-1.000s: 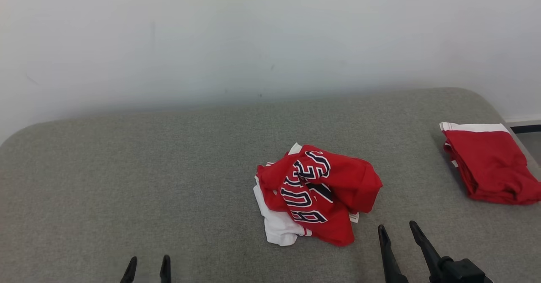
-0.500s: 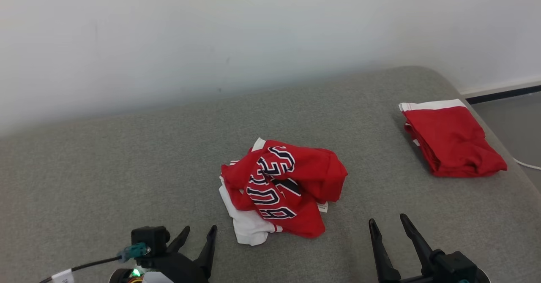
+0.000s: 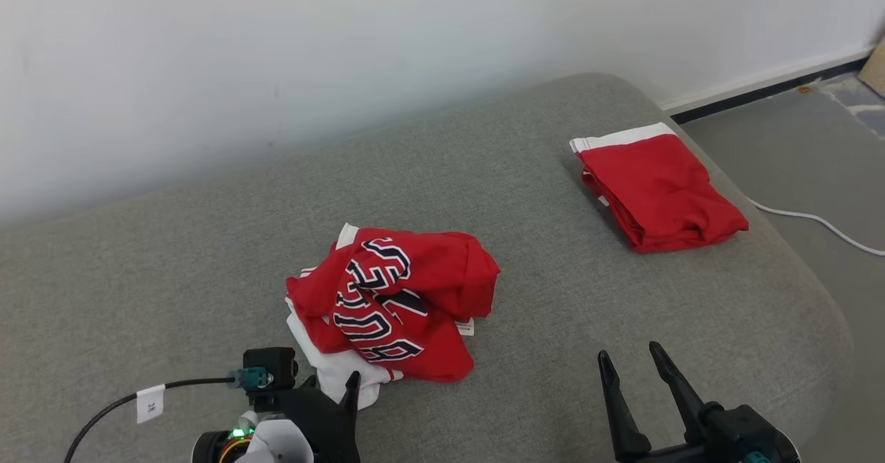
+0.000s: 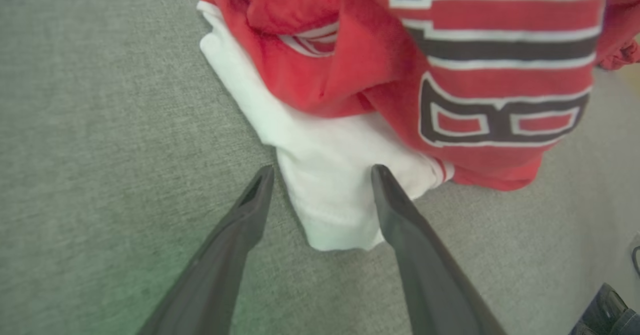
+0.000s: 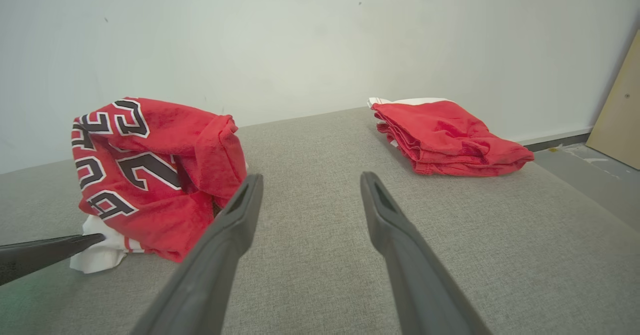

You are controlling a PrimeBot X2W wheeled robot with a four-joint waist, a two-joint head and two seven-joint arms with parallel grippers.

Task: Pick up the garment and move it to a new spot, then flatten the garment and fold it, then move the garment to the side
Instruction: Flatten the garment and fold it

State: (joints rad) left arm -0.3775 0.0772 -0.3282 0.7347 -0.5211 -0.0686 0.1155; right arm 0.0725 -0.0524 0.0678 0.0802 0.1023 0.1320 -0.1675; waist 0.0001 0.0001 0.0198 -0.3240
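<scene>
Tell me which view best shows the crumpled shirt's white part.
Left wrist view: the white part sits close between the tips of the open left tool. Head view has that tool overlapping it; right wrist view catches a sliver.

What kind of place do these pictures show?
Likely a plain indoor room, perhaps a test space for folding clothes: a grey fabric-covered cushion lies before a bare white wall, bearing a crumpled red-and-white lettered garment and a folded red garment.
</scene>
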